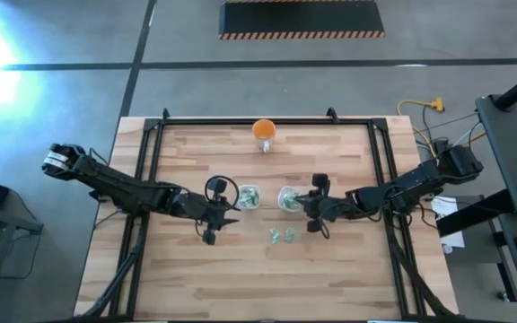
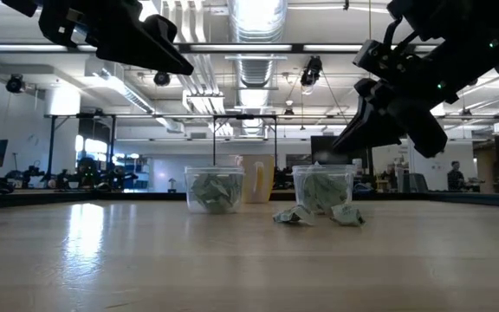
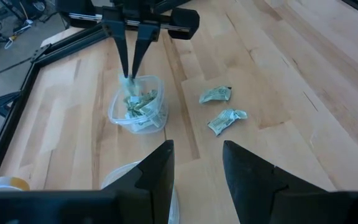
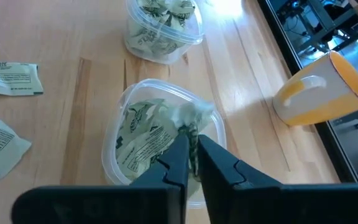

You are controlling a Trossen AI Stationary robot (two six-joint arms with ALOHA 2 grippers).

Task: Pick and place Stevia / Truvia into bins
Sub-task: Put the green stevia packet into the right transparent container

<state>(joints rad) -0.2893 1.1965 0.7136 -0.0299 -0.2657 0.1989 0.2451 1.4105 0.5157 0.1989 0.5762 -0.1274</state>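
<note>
Two clear bins stand side by side mid-table, the left bin (image 1: 248, 196) and the right bin (image 1: 290, 198), each holding several Stevia sachets. Two more sachets (image 1: 283, 235) lie flat on the wood nearer the front edge. My right gripper (image 4: 193, 149) hangs over the right bin (image 4: 135, 106), shut on a sachet. My left gripper (image 3: 197, 165) waits open and holding nothing just left of the left bin, whose rim (image 3: 126, 177) shows beside its fingers. My right gripper pinches one pale green-and-white sachet (image 4: 194, 124) between its two fingers, by an edge. The fingers slant down from the table's right side over the bin's rim. The sachet hangs at the fingertips (image 3: 129, 81) above the sachets in the right bin.
An orange cup (image 1: 264, 132) stands at the table's far edge, behind the gap between the bins. A black frame (image 1: 151, 135) runs along the far and side edges. Bare wood lies toward the front edge beyond the two loose sachets (image 3: 215, 94).
</note>
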